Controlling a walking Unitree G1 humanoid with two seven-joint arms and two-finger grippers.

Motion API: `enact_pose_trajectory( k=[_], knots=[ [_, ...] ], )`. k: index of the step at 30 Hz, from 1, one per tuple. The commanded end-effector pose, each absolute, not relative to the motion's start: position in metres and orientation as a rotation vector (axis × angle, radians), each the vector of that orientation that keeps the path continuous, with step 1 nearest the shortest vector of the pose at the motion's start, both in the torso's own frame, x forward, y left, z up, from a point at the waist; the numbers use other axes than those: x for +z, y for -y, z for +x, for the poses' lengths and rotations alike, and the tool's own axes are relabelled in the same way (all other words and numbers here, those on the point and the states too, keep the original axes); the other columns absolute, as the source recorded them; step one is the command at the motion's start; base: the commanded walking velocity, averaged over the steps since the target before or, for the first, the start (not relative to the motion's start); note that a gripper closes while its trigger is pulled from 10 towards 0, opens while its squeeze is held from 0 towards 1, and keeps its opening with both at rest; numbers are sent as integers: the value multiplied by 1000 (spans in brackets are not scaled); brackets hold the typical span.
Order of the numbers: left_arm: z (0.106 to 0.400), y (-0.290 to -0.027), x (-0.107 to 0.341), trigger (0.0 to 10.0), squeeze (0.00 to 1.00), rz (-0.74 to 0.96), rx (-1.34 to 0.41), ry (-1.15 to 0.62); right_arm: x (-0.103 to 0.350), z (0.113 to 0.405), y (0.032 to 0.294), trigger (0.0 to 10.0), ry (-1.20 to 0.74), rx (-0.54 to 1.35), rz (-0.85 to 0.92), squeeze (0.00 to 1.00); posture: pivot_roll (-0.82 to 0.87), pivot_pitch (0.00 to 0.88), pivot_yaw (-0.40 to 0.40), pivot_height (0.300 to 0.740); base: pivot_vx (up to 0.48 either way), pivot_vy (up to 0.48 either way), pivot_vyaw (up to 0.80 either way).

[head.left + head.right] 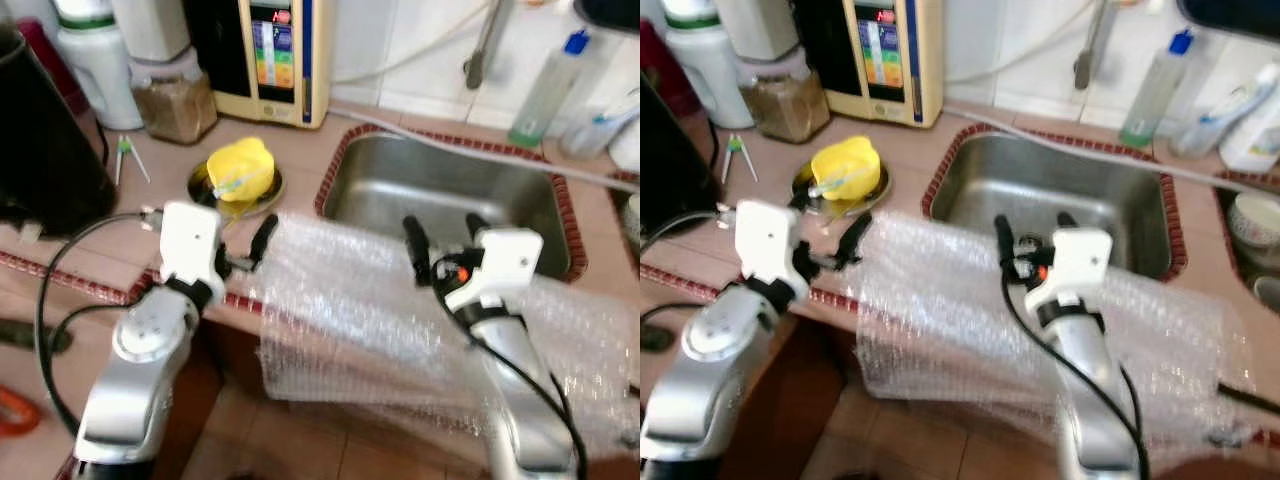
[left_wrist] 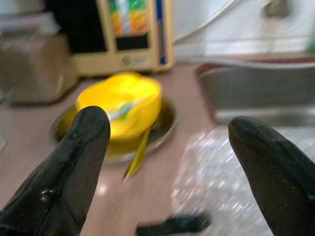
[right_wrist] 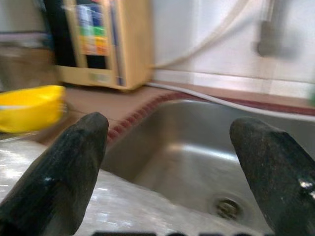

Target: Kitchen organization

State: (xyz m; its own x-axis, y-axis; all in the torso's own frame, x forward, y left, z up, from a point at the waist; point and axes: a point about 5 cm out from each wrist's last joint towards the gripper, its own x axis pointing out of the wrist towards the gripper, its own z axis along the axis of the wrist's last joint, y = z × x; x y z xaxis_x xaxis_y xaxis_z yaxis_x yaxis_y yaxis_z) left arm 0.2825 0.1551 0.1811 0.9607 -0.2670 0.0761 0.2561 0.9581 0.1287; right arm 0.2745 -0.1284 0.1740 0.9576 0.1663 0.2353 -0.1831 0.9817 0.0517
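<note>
— While the sheet of bubble wrap (image 1: 400, 310) hangs over the front edge of the counter (image 1: 290, 150), where are the two grippers?

— The left gripper (image 1: 250, 250) hovers at the wrap's left end, near the counter's front edge, fingers spread and empty. The right gripper (image 1: 440, 240) sits above the wrap at the front rim of the sink (image 1: 440, 180), fingers apart too, gripping nothing.

— And the yellow bowl (image 1: 240, 170)?

— It rests on a metal plate (image 1: 200, 185) just left of the sink, beyond the left gripper. A beige appliance (image 1: 280, 60) stands at the counter's back edge, with a jar (image 1: 175, 100) beside it.
</note>
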Motion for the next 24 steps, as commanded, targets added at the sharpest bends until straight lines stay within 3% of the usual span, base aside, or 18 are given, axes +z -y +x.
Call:
enact_pose_trajectory(
  k=[1, 15, 24],
  knots=[
    [280, -150, 184, 10000, 0, 110, -273, 102, 174, 275, 137, 10000, 227, 152, 59, 0, 137, 145, -6, 740, 0, 0, 0],
    [282, -160, 180, 10000, 0, 118, -156, 107, 182, 276, 136, 10000, 243, 181, 53, 0, 123, 141, -30, 740, 0, 0, 0],
    [282, -158, 177, 10000, 0, 136, -139, 118, 180, 277, 140, 10000, 232, 180, 50, 0, 121, 124, -32, 740, 0, 0, -464]
  ],
)
